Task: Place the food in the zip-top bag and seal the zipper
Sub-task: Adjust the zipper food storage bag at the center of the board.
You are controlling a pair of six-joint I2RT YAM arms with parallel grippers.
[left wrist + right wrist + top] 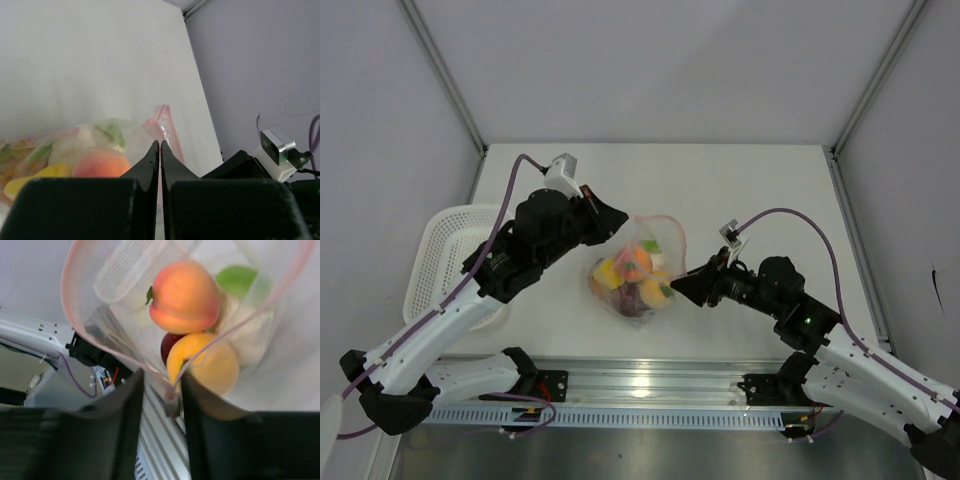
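Top external view: the clear, crinkly bag (658,238) lies on the table (770,200) to the right of the white basket (445,250). It bulges with food (635,268) (a peach-orange ball, a yellow one, a dark red apple, a pale green leafy bit). Its pink zipper (678,245) gapes in a loop. The left claw (623,222), nearer the basket, is pinched tight on the bag's edge. The right claw (678,288), farther from the basket, is closing around the zipper's end.

A robot lab cell: plain grey panel walls (650,70) fill the upper frame, metal corner struts (442,75), aluminium rail (650,385) along the bottom
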